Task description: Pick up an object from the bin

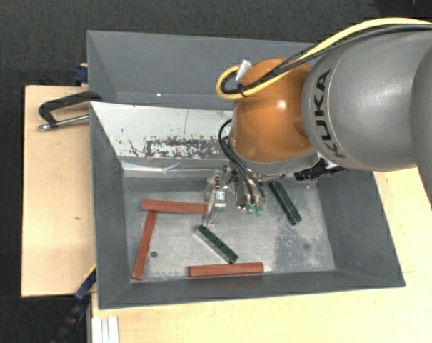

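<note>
Seeing, left to right in the bin (105, 213): a lengthwise red-brown stick (144, 245) and a crosswise red-brown stick (173, 206) at left, a front red-brown stick (225, 269) by the near wall, then the centre green stick (217, 244) lying flat, its upper end just below-left of the end effector (233, 204), and a right green stick (285, 202) just beside it. Hanging low mid-bin, spread open, gripping nothing. Likely risking a close on bare floor between the two green sticks, or clipping only the centre stick's end and pivoting it away instead of lifting.
</note>
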Motion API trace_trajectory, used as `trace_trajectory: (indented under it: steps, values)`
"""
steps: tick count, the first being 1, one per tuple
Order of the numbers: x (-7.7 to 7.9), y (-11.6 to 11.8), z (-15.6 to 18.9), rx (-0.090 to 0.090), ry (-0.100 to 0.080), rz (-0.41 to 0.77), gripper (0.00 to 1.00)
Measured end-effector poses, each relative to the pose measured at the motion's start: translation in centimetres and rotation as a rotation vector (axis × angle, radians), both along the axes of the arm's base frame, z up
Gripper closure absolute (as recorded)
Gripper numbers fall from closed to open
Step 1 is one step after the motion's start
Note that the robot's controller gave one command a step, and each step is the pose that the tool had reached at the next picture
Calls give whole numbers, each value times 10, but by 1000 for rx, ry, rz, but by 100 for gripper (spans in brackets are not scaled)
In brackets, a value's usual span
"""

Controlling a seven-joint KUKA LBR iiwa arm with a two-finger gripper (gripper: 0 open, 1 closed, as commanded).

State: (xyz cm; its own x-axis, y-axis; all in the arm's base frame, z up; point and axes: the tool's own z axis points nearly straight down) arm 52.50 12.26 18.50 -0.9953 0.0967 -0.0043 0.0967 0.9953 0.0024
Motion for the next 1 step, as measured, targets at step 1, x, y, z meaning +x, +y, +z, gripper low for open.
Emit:
trace_trajectory:
  steps: [1]
  values:
    - [-7,-10,55,0,0,7,100]
